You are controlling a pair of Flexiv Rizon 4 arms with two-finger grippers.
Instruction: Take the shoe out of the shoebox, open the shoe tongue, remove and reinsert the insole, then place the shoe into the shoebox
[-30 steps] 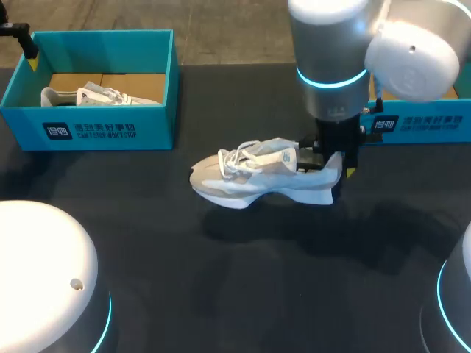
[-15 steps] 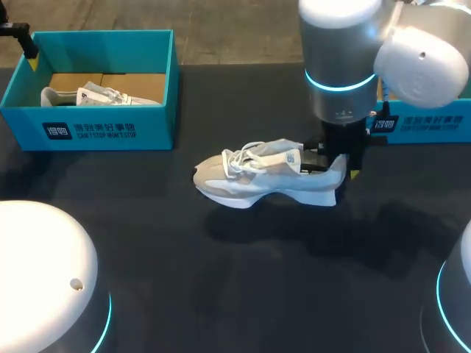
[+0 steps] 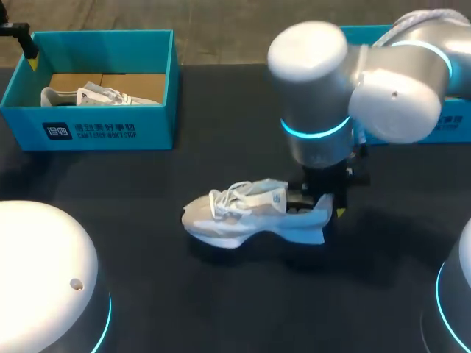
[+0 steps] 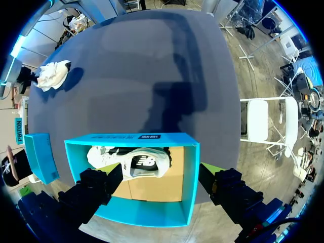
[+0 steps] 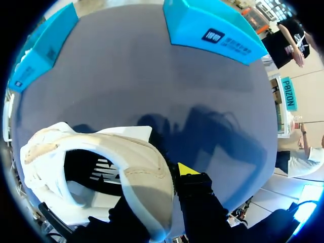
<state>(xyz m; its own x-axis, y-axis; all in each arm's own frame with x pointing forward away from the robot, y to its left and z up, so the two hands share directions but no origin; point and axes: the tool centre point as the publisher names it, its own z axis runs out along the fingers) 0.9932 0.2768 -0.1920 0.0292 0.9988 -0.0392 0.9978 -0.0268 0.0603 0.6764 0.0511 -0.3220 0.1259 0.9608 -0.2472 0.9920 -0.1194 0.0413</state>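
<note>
Two pale, laced mesh sneakers, one shoe (image 3: 246, 215) mid-table (image 3: 221, 294) on matte black, heel clamped by right gripper (image 3: 318, 202), second shoe (image 3: 96, 95) in one teal cardboard shoebox (image 3: 103, 132), left gripper (image 4: 161, 172) splayed above.

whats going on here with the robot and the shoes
The right gripper is shut on the heel of a white and grey sneaker, holding it at the middle of the dark table; whether the sole touches down is unclear. The left gripper hangs open above the teal cardboard shoebox, which holds a second white sneaker.
</note>
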